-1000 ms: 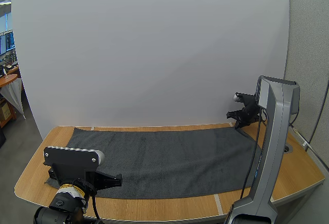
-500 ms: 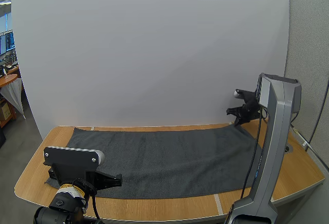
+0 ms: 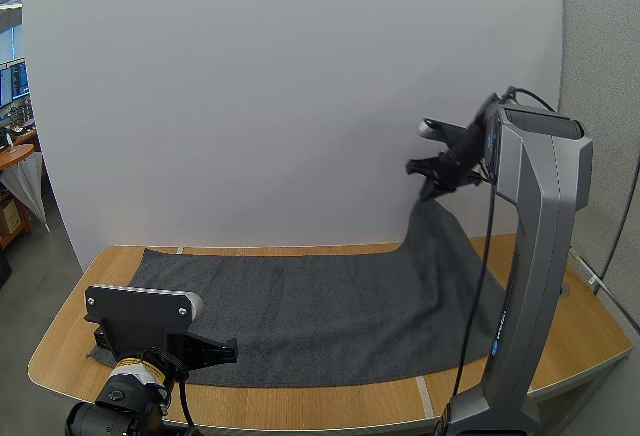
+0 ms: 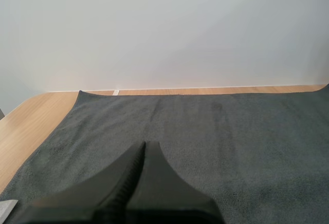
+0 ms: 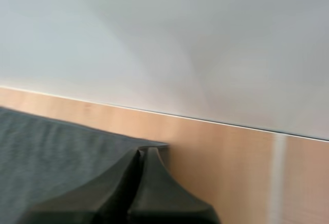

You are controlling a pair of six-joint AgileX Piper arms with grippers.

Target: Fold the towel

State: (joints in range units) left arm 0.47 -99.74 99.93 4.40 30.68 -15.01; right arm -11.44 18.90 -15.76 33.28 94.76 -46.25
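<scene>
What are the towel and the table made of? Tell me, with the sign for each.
The towel: dark grey soft cloth, likely terry or microfibre; matte, fuzzy nap, draping limply from the right gripper. The table: light wood or wood-look laminate; smooth, faint grain, which one unclear.

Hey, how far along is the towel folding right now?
Done: the right gripper is shut on the far right corner of the towel, and that corner is raised off the table. In hand: the lifted corner, with cloth draping down from it. Left: no fold is laid yet. The rest of the towel lies flat, and the left gripper, fingers shut together, sits over its near left part.
</scene>
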